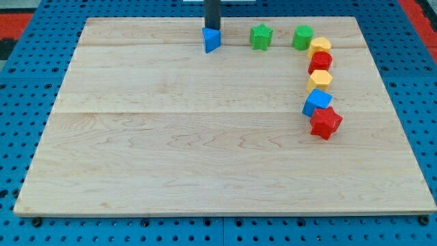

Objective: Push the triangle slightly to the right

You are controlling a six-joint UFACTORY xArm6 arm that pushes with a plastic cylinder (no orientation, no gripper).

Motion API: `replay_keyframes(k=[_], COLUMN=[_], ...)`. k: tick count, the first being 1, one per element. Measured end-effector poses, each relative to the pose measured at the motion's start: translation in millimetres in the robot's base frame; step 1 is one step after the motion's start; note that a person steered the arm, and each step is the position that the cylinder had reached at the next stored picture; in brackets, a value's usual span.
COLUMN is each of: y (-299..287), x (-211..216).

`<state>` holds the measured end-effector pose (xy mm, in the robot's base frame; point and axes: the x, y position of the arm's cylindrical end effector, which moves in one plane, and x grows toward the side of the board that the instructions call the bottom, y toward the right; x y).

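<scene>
Blue triangle [212, 39] sits near the worktop's [205, 157] top edge, left of centre. My tip [212, 29] meets it from the top side; contact point hidden. I carry no hand, only the rod. Bare wood to its right up to the green star [260, 37]. Farther right, green cylinder [302, 37] heads a touching column down the view's right.

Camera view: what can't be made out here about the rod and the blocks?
- My tip: its very end sits at the blue triangle, the top edge; contact or which side cannot be told.
- Rod's upper part: cut off by the view's top.
- Green block, the right one: exact shape unclear.
</scene>
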<state>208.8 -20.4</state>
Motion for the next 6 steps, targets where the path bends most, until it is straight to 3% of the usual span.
replay_keyframes(k=[1,2,3,5,6], y=[6,-73,-83,-14,-8], x=[8,23,57,57,46])
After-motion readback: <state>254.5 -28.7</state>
